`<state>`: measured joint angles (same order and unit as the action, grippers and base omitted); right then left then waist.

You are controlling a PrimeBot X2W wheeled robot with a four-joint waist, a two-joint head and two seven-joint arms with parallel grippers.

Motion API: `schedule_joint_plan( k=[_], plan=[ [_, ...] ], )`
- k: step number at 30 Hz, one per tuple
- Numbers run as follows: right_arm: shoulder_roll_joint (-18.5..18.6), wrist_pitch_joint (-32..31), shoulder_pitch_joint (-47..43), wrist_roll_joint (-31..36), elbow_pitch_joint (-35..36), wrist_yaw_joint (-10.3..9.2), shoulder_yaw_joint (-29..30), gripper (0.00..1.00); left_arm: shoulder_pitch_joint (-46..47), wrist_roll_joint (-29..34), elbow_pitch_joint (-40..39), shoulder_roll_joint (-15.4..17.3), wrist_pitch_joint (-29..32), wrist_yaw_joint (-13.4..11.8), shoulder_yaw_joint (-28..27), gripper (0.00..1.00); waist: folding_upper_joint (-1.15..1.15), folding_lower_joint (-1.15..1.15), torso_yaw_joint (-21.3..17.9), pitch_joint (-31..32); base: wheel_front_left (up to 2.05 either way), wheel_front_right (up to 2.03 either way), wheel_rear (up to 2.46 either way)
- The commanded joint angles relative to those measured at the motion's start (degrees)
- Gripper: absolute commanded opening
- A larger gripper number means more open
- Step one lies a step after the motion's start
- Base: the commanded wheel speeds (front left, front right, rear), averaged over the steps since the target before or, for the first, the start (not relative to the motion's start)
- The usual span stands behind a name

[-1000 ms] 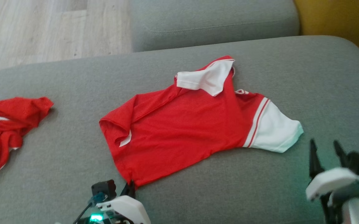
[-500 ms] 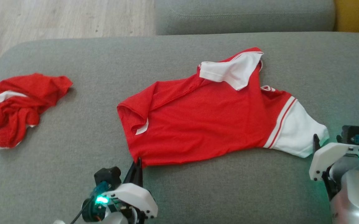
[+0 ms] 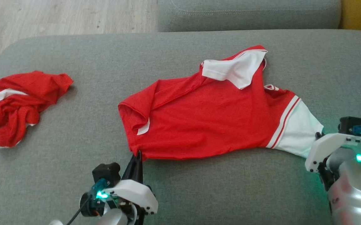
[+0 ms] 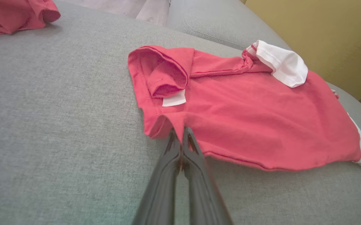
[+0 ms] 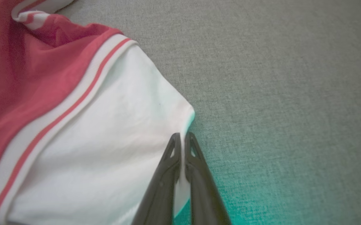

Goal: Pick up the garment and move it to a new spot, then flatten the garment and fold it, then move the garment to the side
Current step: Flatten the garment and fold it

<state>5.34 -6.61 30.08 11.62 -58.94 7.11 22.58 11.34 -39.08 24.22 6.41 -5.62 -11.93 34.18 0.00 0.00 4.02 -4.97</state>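
- The garment (image 3: 205,125), a red shirt with white trim, lies spread and mostly flat across the middle of the grey seat cushion (image 3: 199,193). Its folded white sleeve (image 3: 233,70) is turned over toward the cushion's far edge.
- The left gripper (image 3: 136,157) stands at the cushion's near edge. Its two dark fingers (image 4: 169,162) are pressed together with no gap, pinching the shirt's hem corner (image 4: 158,126), and the red cloth puckers right at the tips.
- The right gripper (image 3: 317,136) is toward the cushion's right end. It is closed on the outer edge of the outstretched white sleeve (image 3: 296,131), and in the right wrist view a sliver of white cloth sits caught between the fingers (image 5: 168,178).
- A crumpled red cloth (image 3: 17,103) lies at the cushion's left end, well apart from both grippers.
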Motion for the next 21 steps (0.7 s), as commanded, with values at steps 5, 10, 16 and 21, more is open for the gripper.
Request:
schedule_joint_plan(
  k=[5,10,16,21],
  plan=[
    [0.19,3.63,2.82,-4.65,-1.60,0.37,-3.82,0.00,0.99,0.46,-2.87,1.35,-0.82,-0.33,-1.48,0.00,0.00,0.00,-1.18,2.04,0.00,0.00,0.00],
    [-0.39,7.08,3.43,-11.04,-1.10,0.37,-9.09,0.00,1.28,0.58,-4.85,2.70,-1.49,-0.56,-2.29,0.00,0.00,0.00,-2.35,4.92,0.00,0.00,0.00],
    [-0.07,8.93,2.76,-22.33,7.74,0.37,-17.82,0.00,3.49,0.71,-10.95,5.53,-1.72,-0.75,-4.42,0.00,0.00,0.00,-3.43,7.79,0.00,0.00,0.00],
    [3.07,6.38,-0.50,-32.25,23.45,0.37,-24.36,0.00,6.26,1.05,-19.28,9.23,-0.75,-1.56,-7.27,0.00,0.00,0.00,-4.16,10.00,0.00,0.00,0.00]
  ],
)
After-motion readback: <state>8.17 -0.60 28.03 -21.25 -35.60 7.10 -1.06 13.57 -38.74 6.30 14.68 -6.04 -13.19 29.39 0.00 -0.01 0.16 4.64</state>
